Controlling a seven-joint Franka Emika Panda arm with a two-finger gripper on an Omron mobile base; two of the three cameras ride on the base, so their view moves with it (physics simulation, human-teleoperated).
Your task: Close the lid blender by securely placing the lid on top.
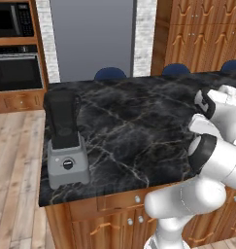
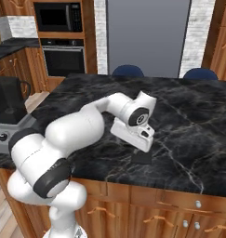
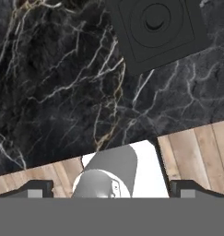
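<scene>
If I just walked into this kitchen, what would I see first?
Probably the big white robot arm bending over the black marble counter, with its open end effector low over a small flat black lid near the front edge. Then the blender, grey base and tall dark jar, at the counter's left end, far from the lid and with nothing on top yet.

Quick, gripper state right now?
Gripper: open, holding nothing; the lid lies on the counter ahead of it.
</scene>
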